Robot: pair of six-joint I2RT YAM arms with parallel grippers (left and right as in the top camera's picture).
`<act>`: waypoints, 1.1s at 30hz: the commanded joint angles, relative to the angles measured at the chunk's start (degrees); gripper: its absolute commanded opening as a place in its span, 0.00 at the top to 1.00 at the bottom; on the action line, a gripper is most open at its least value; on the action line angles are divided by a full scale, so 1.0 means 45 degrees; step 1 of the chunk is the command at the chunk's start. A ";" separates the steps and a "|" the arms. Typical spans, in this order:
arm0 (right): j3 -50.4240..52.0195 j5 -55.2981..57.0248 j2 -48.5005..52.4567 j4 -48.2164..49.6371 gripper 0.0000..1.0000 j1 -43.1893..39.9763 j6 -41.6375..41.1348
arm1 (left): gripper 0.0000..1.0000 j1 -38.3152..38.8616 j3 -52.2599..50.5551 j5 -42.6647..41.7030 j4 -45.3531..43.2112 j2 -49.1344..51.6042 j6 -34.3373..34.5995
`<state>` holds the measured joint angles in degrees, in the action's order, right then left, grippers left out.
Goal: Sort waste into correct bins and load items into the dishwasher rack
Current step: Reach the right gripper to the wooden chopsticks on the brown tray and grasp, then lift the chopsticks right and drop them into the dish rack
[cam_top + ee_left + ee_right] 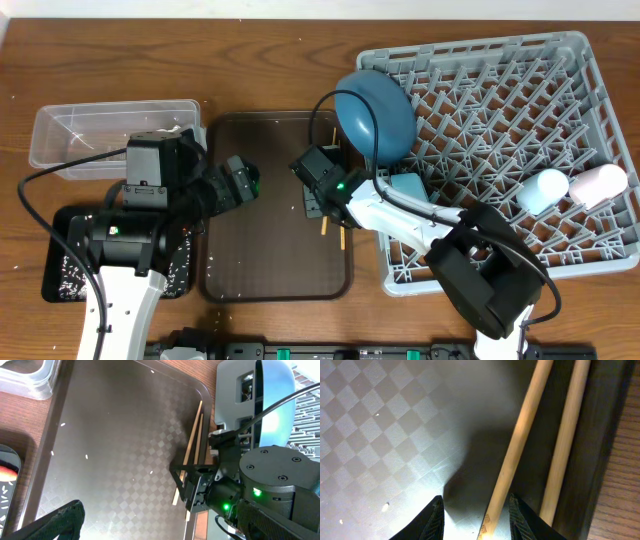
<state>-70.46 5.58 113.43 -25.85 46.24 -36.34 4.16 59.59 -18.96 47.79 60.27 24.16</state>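
The chopsticks lie along the serving tray's right edge. Your right gripper: jaws partly spread, straddling only one stick. Shift across to take in both, then pinch. Left gripper: jaws wide, empty.

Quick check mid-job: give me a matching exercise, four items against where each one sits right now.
1. dark blue plate
2. chopsticks
3. pink cup
4. clear tub

a. table, left of brown tray
b. rack's right edge
c. brown tray's right edge
d. leaning at rack's left edge

Pairs: 1-d, 2-c, 3-b, 4-a
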 commanded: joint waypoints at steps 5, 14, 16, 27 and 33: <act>-0.0491 0.0942 -0.0194 -0.0714 0.62 0.0087 0.0748 | 0.02 -0.0053 0.0073 0.0034 0.0039 0.0015 -0.0126; -0.0578 0.1039 -0.0214 -0.1273 0.64 0.0223 -0.0350 | 0.02 -0.0053 0.0073 0.0034 0.0039 0.0015 -0.0126; -0.0578 0.0777 0.0068 -0.1331 0.65 0.0228 -0.0855 | 0.02 -0.0053 0.0073 0.0034 0.0039 0.0015 -0.0126; -0.0583 0.0277 0.0869 -0.0981 0.99 0.0160 -0.1447 | 0.02 -0.0053 0.0073 0.0034 0.0039 0.0015 -0.0126; -0.0845 0.0272 0.0777 -0.1030 0.99 0.0160 -0.0563 | 0.02 -0.0053 0.0073 0.0034 0.0039 0.0015 -0.0126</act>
<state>-73.28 7.77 114.96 -30.02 46.85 -41.47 4.16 59.59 -18.96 47.81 60.27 24.16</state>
